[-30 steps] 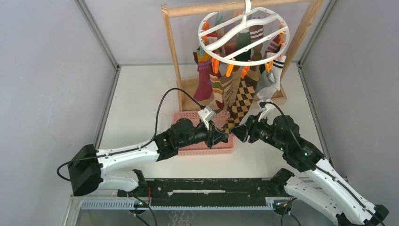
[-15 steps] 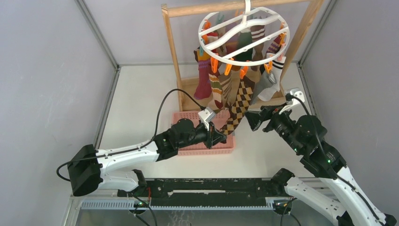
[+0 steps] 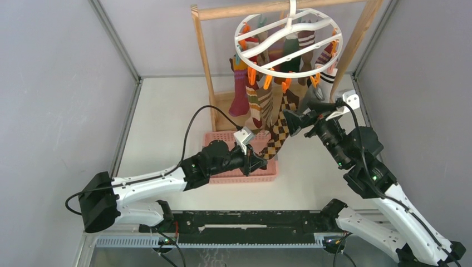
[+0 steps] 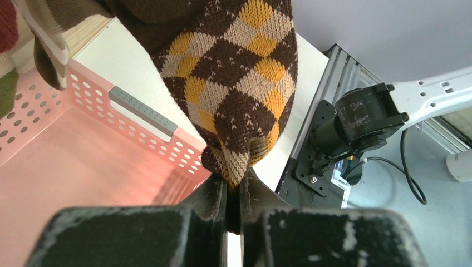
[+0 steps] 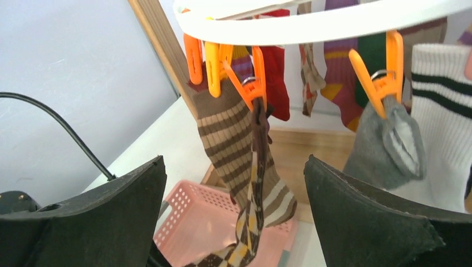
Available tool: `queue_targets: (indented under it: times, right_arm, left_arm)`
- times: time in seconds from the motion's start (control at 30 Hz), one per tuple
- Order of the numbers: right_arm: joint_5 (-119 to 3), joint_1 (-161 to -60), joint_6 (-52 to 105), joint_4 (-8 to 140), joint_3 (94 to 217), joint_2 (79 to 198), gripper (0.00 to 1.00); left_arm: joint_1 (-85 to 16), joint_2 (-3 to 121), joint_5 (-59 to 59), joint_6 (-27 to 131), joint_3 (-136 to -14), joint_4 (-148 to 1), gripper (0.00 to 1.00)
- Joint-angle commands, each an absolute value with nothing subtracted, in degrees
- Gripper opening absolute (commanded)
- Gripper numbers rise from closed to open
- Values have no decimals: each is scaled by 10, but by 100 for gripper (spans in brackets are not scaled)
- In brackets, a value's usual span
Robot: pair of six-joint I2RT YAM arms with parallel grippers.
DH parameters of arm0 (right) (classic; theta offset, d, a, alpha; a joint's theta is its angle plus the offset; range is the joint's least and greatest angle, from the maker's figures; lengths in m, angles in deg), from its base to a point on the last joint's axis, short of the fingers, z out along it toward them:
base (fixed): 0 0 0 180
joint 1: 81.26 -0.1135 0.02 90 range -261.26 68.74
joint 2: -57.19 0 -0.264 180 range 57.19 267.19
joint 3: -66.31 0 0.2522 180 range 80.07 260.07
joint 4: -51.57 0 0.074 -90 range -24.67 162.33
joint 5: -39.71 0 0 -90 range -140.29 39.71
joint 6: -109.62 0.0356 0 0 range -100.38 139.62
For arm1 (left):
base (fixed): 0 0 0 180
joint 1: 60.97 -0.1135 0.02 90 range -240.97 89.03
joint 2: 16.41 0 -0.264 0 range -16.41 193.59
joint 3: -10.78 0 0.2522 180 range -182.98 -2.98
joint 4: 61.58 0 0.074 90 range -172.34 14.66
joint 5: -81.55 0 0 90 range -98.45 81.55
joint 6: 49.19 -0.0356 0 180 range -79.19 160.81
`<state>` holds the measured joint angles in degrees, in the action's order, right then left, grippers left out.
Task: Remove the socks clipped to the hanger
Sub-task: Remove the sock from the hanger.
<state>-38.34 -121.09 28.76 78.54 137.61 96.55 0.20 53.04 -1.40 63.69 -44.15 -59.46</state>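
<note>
Under the hanger (image 3: 275,71), every one of the socks (image 3: 261,100) in view hangs from a clip; none is seen lying loose. Judgement: the task is near its start, with the whole ring left to clear.

Left gripper (image 4: 234,186): jaws together, clamped on the toe of the argyle sock (image 4: 234,83), low down over the near wall of the basket (image 3: 239,179). The sock's top is held in an orange clip (image 5: 250,83) on the rim.

Right gripper (image 5: 235,167): jaws wide apart, holding nothing, raised to face that clip from the front.

Edges and room:
- A striped sock (image 5: 228,133) hangs just beside the argyle one, touching or nearly so; its clip sits close on the left.
- A grey sock (image 5: 384,150) hangs to the right, apart, with open room between.
- The rack post (image 3: 203,61) stands left of the cluster, near the outer socks.
- The side walls lie well apart from both arms.

Judgement: a reach for the clip risks catching the striped sock's clip.
</note>
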Motion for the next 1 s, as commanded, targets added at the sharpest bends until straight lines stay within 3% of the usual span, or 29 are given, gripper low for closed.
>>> queue_targets:
  times: [0.0, 0.1, 0.43, 0.97]
  right_arm:
    - [-390, -1212, 257, 673, 1390, 990, 100]
    - [-393, -1211, 251, 638, 1393, 1010, 99]
    - [-393, -1203, 220, 604, 1426, 1072, 81]
    - [-472, -1114, 242, 594, 1453, 1120, 66]
  left_arm:
    - [3, 508, -19, 622, -477, -583, 4]
    - [3, 506, -19, 621, -475, -585, 4]
    - [3, 494, -21, 620, -470, -590, 4]
    - [3, 490, -21, 620, -467, -593, 4]
